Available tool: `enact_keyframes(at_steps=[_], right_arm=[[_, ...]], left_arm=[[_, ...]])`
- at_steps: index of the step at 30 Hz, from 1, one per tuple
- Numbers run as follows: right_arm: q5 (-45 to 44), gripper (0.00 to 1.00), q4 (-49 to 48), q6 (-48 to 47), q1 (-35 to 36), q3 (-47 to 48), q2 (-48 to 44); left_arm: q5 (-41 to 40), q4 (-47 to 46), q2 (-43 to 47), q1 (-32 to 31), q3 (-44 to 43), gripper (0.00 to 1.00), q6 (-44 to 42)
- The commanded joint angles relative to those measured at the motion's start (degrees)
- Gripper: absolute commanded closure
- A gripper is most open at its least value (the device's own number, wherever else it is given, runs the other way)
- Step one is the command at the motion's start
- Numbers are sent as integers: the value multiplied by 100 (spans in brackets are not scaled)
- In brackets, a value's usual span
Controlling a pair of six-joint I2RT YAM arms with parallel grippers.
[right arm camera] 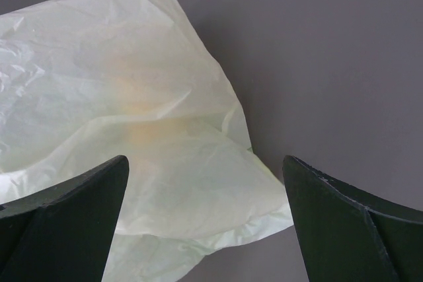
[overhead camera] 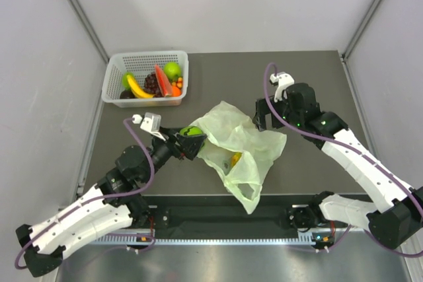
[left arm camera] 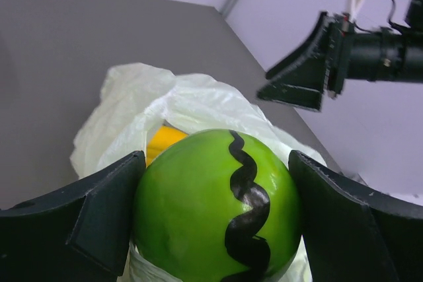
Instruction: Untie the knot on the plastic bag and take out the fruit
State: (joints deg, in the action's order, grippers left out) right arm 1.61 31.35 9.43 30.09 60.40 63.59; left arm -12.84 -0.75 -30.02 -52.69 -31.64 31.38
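The pale green plastic bag [overhead camera: 241, 143] lies crumpled at mid-table, its mouth open toward the left; no knot shows. My left gripper [overhead camera: 192, 139] is shut on a round green fruit with a black wavy stripe [overhead camera: 192, 131] at the bag's left opening; in the left wrist view the fruit [left arm camera: 198, 209] fills the space between the fingers [left arm camera: 99, 209]. A yellow piece [overhead camera: 235, 158] lies inside the bag and also shows in the left wrist view [left arm camera: 164, 141]. My right gripper [overhead camera: 263, 119] is open and empty over the bag's right edge [right arm camera: 165, 163].
A white lattice basket [overhead camera: 147, 55] stands at the back left, holding a banana [overhead camera: 137, 87], a red wedge [overhead camera: 162, 80], dark grapes [overhead camera: 151, 83] and a light green apple [overhead camera: 172, 69]. Grey walls close in the table's sides.
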Motion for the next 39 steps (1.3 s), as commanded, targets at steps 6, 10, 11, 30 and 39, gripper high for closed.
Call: enact_keyframes(at_steps=[6, 10, 11, 30, 39], right_arm=[[6, 0, -138, -91, -91, 121, -84], [478, 0, -191, -169, -91, 86, -110], [690, 0, -208, -222, -82, 60, -128], [311, 0, -534, -899, 2041, -266, -1007], [-2877, 0, -1209, -479, 3468, -231, -243]], left_arm=[[-887, -1426, -100, -14, 166, 20, -641], [-1000, -1981, -328, -22, 97, 18, -729], [-1088, -1999, -381, -14, 1, 18, -738], [-2153, -2526, -935, -22, -79, 22, -729], [-2126, -2552, -1032, -14, -150, 22, -633]])
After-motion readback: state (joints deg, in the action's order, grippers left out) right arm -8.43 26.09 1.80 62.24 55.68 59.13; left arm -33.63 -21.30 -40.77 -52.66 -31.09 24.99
